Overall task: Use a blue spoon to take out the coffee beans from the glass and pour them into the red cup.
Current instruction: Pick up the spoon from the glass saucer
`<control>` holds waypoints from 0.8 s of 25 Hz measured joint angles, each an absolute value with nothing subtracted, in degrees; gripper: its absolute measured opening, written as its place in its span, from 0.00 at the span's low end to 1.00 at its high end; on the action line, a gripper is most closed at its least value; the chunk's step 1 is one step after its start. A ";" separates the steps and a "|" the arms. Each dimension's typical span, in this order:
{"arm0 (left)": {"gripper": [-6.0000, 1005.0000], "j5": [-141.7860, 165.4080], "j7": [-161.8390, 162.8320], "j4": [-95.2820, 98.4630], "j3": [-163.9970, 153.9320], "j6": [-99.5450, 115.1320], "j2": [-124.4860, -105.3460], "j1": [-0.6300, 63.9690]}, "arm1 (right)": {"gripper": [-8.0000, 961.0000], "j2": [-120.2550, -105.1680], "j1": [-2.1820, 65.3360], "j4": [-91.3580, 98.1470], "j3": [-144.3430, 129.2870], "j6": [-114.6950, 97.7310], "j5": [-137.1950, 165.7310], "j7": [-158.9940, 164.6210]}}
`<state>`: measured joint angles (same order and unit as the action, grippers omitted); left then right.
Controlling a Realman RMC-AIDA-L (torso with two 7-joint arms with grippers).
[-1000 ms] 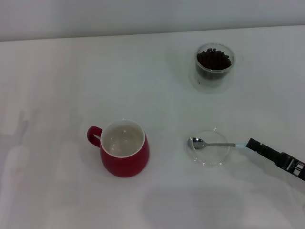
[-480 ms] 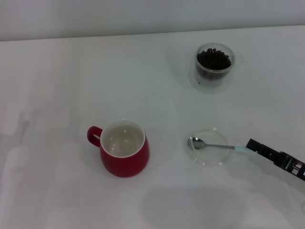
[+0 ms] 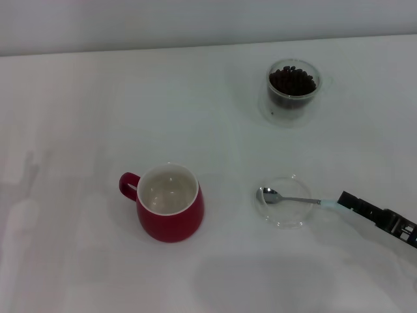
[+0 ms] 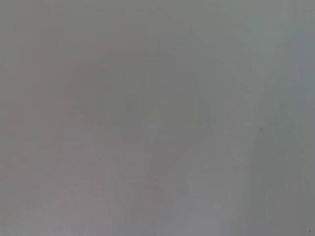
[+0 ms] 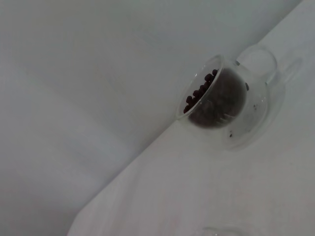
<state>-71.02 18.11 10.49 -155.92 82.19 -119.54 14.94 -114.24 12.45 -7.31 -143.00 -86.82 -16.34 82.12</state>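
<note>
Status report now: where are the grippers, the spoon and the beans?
Right gripper at the blue spoon handle tip, spoon bowl in saucer. Left gripper not in view. Coffee beans in the glass; red cup empty. Nothing between them.

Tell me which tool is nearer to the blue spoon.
Right. The right tool is at the tip of the blue spoon handle; the left tool is out of view.
</note>
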 joint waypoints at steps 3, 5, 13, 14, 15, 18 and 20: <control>0.89 -71.02 18.11 10.49 -155.92 82.18 -119.54 14.94 | 0.42 -114.21 12.45 -7.64 -142.99 -86.82 -15.82 82.58; 0.89 -71.02 18.11 10.56 -155.92 82.18 -119.54 14.94 | 0.42 -114.17 12.48 -7.68 -143.00 -86.82 -15.53 82.70; 0.89 -70.88 18.11 10.61 -155.91 82.17 -119.54 15.11 | 0.42 -114.03 12.58 -7.74 -143.00 -86.95 -14.86 82.73; 0.89 -70.89 18.11 10.63 -155.91 82.17 -119.54 15.12 | 0.42 -114.03 12.63 -7.74 -143.00 -86.95 -14.85 82.72; 0.89 -70.89 18.11 10.63 -155.91 82.17 -119.54 15.11 | 0.42 -114.03 12.65 -7.74 -142.99 -86.95 -14.84 82.73; 0.89 -70.93 18.11 10.64 -155.78 82.17 -119.59 15.11 | 0.42 -114.04 12.67 -7.74 -143.00 -86.95 -14.85 82.72; 0.89 -70.99 18.11 10.64 -155.62 82.18 -119.63 15.06 | 0.42 -114.04 12.66 -7.74 -143.00 -86.94 -14.84 82.72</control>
